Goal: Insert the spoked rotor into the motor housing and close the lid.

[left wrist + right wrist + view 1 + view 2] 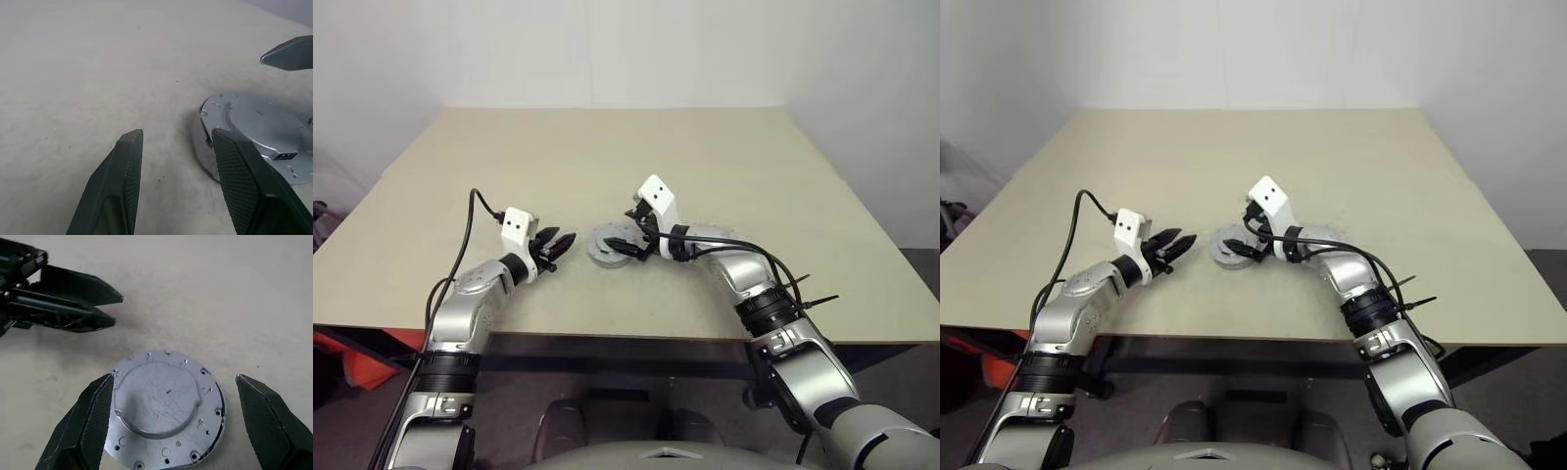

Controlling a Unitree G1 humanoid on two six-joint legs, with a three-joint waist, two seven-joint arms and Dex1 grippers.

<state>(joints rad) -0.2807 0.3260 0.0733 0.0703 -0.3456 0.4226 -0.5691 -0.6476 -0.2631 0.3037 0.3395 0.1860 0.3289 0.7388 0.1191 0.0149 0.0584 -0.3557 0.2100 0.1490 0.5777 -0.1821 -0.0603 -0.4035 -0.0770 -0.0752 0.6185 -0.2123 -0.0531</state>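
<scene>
Motor housing point(166, 411): round, silver, flat lid on top, lying flat mid-table.

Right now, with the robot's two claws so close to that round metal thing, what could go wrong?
The right claw hangs wide open around the lidded motor housing. If it comes down off-centre, a finger could land on the lid and push it crooked.

The left claw waits open just beside the housing. The two claws are near each other, so they might bump.

The housing sits loose on the table, so a nudge could slide it away.
</scene>
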